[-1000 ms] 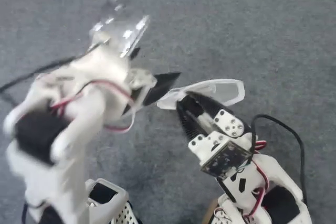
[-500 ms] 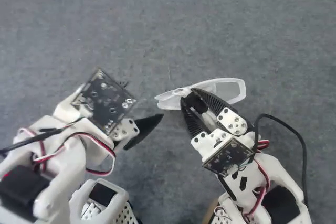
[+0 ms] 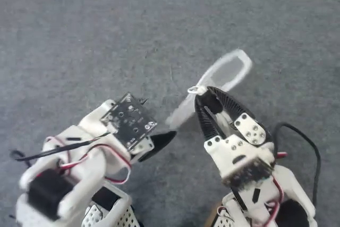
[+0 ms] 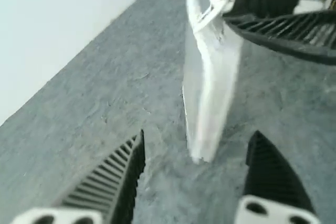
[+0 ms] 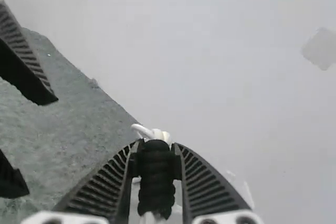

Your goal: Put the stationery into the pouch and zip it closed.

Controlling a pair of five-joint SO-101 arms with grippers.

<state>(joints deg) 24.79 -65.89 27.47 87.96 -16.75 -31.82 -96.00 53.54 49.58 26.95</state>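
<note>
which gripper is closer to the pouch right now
Right. The right gripper is shut on the pouch, holding it near its middle. The left gripper is open beside one end of the pouch and is not gripping it.

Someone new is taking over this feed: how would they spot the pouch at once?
On the grey mat, look to the right gripper, the shut one on the right of the high view. The pouch is the long, flat, see-through sleeve it pinches by a black, ribbed grip with a small white loop at its tip, slanting across the mat. Everything else nearby is black and white robot parts.
</note>
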